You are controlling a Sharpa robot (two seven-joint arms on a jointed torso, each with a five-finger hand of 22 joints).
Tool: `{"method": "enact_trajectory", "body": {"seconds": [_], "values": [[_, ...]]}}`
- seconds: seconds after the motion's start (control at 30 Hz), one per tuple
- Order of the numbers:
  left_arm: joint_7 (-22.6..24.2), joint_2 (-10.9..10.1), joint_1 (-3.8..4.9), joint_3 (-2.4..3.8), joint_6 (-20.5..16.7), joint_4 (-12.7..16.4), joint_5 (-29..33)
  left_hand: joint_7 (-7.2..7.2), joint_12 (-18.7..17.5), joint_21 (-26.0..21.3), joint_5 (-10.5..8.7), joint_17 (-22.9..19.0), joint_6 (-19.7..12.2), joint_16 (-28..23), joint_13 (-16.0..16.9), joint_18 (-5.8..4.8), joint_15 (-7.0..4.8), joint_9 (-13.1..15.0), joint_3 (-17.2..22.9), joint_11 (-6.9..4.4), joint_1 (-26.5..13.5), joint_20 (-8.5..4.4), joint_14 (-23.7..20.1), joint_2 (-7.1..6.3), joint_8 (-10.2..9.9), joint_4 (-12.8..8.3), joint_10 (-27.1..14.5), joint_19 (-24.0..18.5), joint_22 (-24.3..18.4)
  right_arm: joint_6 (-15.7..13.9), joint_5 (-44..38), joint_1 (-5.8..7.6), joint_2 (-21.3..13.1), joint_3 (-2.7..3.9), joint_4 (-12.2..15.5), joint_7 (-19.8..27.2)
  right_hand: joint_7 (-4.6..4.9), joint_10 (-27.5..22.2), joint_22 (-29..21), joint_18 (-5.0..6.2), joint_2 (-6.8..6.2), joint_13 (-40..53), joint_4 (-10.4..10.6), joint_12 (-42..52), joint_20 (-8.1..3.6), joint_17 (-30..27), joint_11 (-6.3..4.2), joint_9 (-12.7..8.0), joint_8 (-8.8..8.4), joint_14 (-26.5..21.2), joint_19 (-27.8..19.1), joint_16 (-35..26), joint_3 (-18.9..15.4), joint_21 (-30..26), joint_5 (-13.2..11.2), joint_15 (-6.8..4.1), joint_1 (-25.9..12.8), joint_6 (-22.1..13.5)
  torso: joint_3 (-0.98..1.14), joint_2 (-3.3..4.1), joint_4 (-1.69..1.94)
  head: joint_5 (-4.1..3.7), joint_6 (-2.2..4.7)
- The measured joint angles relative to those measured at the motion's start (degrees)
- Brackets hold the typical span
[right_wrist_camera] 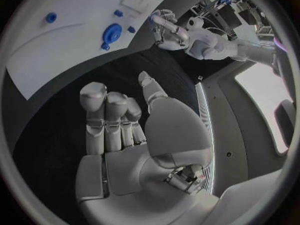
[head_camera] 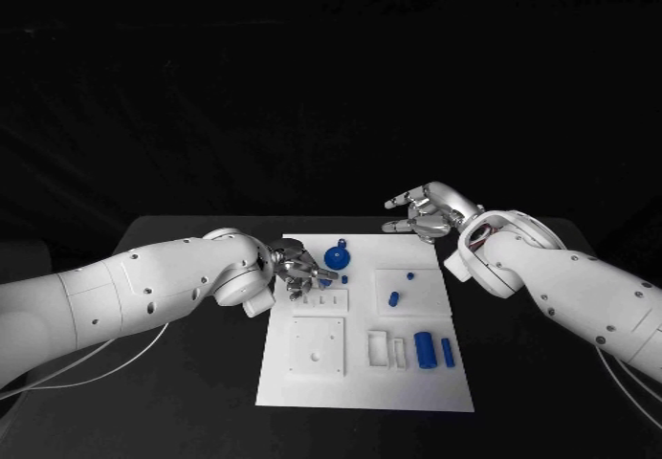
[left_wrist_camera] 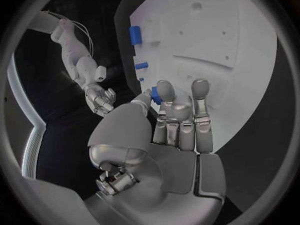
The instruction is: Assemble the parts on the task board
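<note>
From the head view, your left hand (head_camera: 296,270) sits over the task board (head_camera: 311,392) with its fingers drawn together on a small blue part (head_camera: 325,279) at the fingertips; you hold it low over the board, probably to bring it to your right hand. The round blue part (head_camera: 338,256) lies just beyond those fingers. Your right hand (head_camera: 425,210) hovers past the board's far corner, fingers apart and lightly curled, holding nothing, likely on its way to meet the left hand.

In the left wrist view, the blue part (left_wrist_camera: 154,94) peeks out between thumb and fingers (left_wrist_camera: 165,91), so read it as a pinch. The board (left_wrist_camera: 250,50) lies straight ahead of the fingertips.

In the right wrist view, the fingers (right_wrist_camera: 94,97) stand side by side, empty, the thumb set apart. The round part (right_wrist_camera: 112,34) rests on the board well beyond them.
</note>
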Motion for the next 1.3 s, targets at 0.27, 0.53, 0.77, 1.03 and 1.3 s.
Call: {"method": "enact_trajectory", "body": {"seconds": [0.27, 0.53, 0.77, 1.03, 1.3], "values": [[7.9, -1.3, 0.08, 0.26, 3.7, 0.0, 5.7, 0.55, 0.9, -2.3, -4.30, -5.7, -4.3, -0.8, -2.3, -0.35, 0.42, -1.7, -0.3, 0.42, 2.6, 0.32, -3.9, 0.90, 4.8, -0.3, -2.8, -0.9, 0.0, 2.3, -2.3, -1.62, -1.3, -1.36, 5.0, 1.3, -0.45, 0.2, 0.0, -0.05, 0.24, 0.3, -2.8, 0.2, 0.00, 0.4, -0.19, 0.2, 0.00, 0.0, 0.0, 0.0, 2.6, 0.3, -0.9, 0.00, -0.7, 3.4, -0.01, 0.00, -0.01, 0.04, 0.44], [12.9, -1.9, 0.08, 0.30, 8.0, 0.1, 8.6, 0.76, 1.5, -3.7, -4.54, -7.4, -5.1, 0.2, -3.9, -0.35, 0.35, -4.3, -1.8, 0.40, 3.6, 0.12, -4.8, 0.46, 6.8, -1.8, -3.3, -1.1, 0.0, 4.3, -3.7, -2.21, -1.5, -2.93, 8.7, 2.8, -0.54, 0.4, 0.0, -0.07, 0.24, 0.4, -3.9, 0.2, 0.00, 0.5, -0.24, 0.2, 0.00, 0.0, 0.0, 0.0, 2.6, 0.3, -1.8, 0.00, -0.7, 3.7, -0.01, 0.03, 0.02, 0.02, 0.79], [15.3, -2.1, 0.08, 0.30, 11.9, 0.0, 10.0, 0.66, 1.9, -3.9, -4.74, -8.3, -5.6, 0.9, -4.5, -0.33, 0.34, -5.6, -2.3, 0.43, 4.2, 0.11, -5.0, 0.20, 7.9, -2.2, -3.6, -1.1, 0.0, 4.8, -5.2, -2.55, -1.6, -3.42, 11.1, 4.4, -1.09, 0.5, 0.0, -0.06, 0.64, 0.5, -5.3, 0.2, -0.43, 0.8, -0.93, 0.1, 0.00, 0.0, 0.0, 0.0, 3.5, 0.5, -2.6, -0.46, -0.3, 3.8, -0.01, 0.04, 0.02, -0.02, 0.93], [16.4, -2.1, 0.08, 0.30, 14.7, -0.2, 10.7, 0.74, 2.2, -3.9, -4.75, -8.4, -5.7, 0.9, -4.7, -0.33, 0.43, -5.9, -2.5, 0.52, 4.5, 0.11, -5.1, 0.07, 8.1, -2.2, -3.7, -1.1, 0.0, 3.9, -6.8, -3.00, -1.7, -3.58, 12.8, 6.1, -1.84, 0.8, 0.0, -0.04, 0.64, 0.8, -6.2, 0.2, -0.86, 1.1, -2.05, 0.1, 0.00, 0.4, 0.0, 0.0, 6.6, 0.8, -3.6, -1.09, -0.3, 3.7, 0.05, 0.05, 0.01, -0.04, 0.92], [16.9, -2.0, 0.09, 0.30, 16.3, -0.2, 11.0, 0.83, 2.2, -3.9, -4.97, -8.4, -5.8, 0.9, -4.7, -0.32, 0.44, -6.0, -2.6, 0.53, 4.5, 0.11, -5.1, 0.07, 8.2, -2.2, -3.7, -1.1, 0.0, 3.5, -7.7, -3.10, -1.8, -3.83, 13.2, 7.0, -2.76, 0.8, 0.0, -0.73, 0.64, 1.0, -6.2, 0.2, -1.47, 1.2, -2.47, 0.1, 0.00, 0.1, 0.0, 0.0, 7.5, 0.8, -4.0, -1.39, -0.3, 4.4, 0.05, 0.04, -0.01, -0.01, 0.75]]}}
